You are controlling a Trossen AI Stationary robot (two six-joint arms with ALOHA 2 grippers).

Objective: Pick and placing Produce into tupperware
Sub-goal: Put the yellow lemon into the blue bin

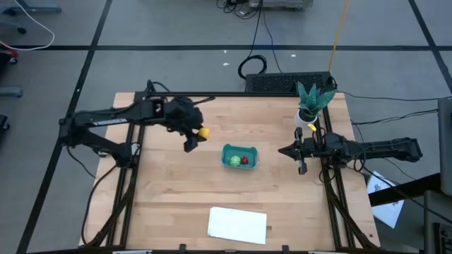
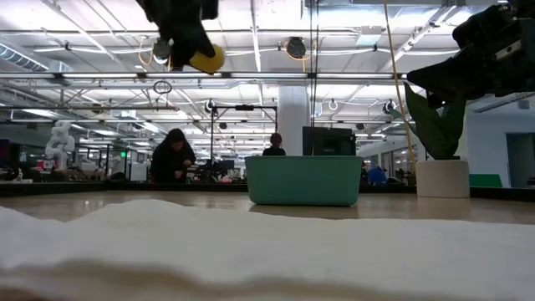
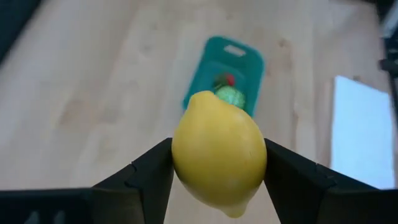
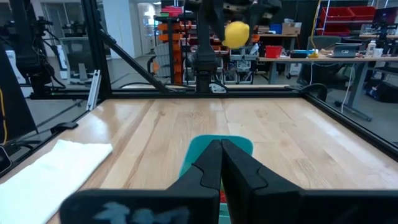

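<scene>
Lemon (image 3: pixel 219 159) clamped in my left gripper (image 1: pixel 198 136), high above the table, short of the tub (image 1: pixel 239 156). Drop now and it misses or bounces off green ball (image 1: pixel 234 161). Right gripper (image 4: pixel 221 163) closed, empty, beside tub.

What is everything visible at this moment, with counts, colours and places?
Lemon: 1, yellow, held in the air by the left gripper, short of the tub.
Tupperware tub: 1, teal-blue, mid-table.
Green ball: 1, light green, inside the tub.
Strawberry: 1, red, inside the tub beside the ball.
White sheet: 1, flat, at the table's near edge.
Potted plant: 1, teal leaves, white pot, far right corner.
People: 2, dark figures in the room beyond the table.
Left gripper: shut on the lemon, left of the tub.
Right gripper: shut, empty, waiting right of the tub.
</scene>
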